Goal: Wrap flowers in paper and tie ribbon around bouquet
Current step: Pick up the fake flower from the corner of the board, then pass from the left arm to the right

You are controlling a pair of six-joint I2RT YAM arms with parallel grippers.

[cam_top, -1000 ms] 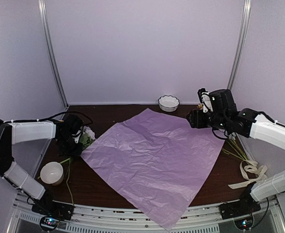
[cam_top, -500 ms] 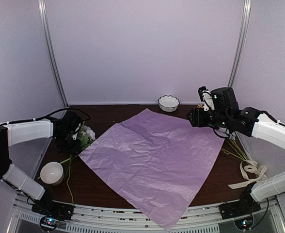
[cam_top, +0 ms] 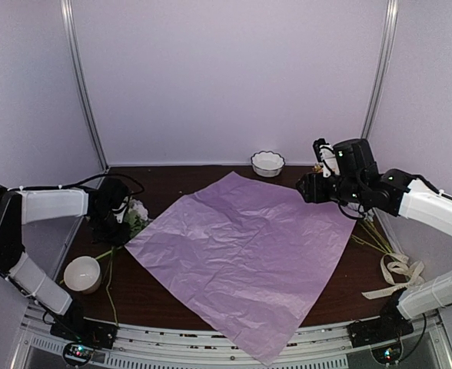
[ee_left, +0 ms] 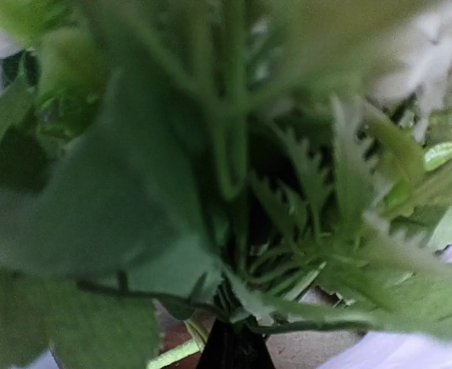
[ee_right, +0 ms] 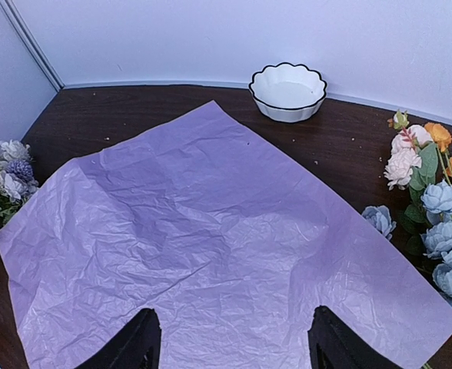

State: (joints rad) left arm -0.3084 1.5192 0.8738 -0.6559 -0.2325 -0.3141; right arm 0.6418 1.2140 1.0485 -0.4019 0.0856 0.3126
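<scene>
My left claw [cam_top: 117,229] is pinched shut on the stalks of the flowers [ee_left: 234,192], just beside the left corner of the paper [ee_right: 211,231], which lies spread flat on the table [cam_top: 172,181]. My right claw [ee_right: 234,323] hangs wide apart above the sheet's right part, gripping nothing.

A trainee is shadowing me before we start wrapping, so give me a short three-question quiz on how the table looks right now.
1. True or false: the paper is already wrapped around the flowers.
2. Where does the ribbon lie? a) on the paper; b) tied round the flowers; c) off the paper, to its right.
3. Fill in: the right end effector, above the paper, is ___ and holds nothing.
Key: 1 false; 2 c; 3 open.
</scene>
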